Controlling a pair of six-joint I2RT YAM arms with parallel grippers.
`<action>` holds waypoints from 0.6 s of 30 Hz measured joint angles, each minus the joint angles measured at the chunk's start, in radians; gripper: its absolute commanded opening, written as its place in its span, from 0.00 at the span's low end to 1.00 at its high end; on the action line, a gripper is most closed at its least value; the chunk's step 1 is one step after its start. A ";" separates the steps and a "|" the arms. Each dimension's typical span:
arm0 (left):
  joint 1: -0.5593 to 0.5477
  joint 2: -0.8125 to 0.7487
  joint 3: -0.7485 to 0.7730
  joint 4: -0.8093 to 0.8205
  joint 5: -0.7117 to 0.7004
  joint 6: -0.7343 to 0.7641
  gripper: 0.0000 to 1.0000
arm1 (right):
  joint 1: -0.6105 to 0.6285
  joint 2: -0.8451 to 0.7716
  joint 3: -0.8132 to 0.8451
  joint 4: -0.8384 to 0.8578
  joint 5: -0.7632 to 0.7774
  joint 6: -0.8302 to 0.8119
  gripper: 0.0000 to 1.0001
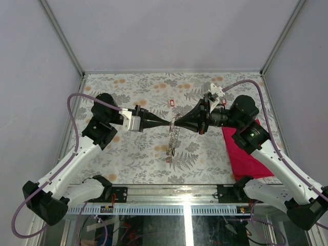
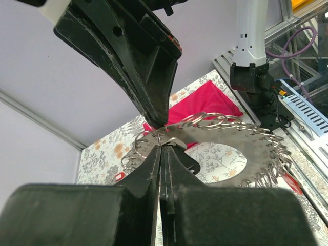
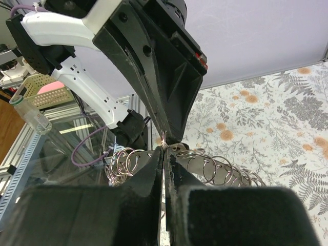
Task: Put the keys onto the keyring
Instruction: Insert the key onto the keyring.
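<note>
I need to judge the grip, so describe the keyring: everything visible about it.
The keyring looks like a flat grey metal ring with a wide central hole, its outer edge lined with many small wire loops. It is held clear of the table, hanging edge-down between the arms. The left tool and the right tool are both shut on its upper rim, tips almost meeting. Whether a key hangs on it cannot be told.

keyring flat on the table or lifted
Lifted: the keyring hangs pinched at its top between the left fingers and the right fingers, both shut; whether its low end touches the table, cannot tell.
</note>
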 measured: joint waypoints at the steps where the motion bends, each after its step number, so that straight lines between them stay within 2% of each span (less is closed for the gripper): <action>1: 0.000 0.002 0.000 -0.006 0.003 0.003 0.00 | 0.000 -0.002 0.000 0.005 0.003 0.000 0.00; 18: 0.000 0.004 0.011 -0.045 0.016 0.029 0.00 | 0.001 -0.009 -0.009 0.026 0.000 0.015 0.00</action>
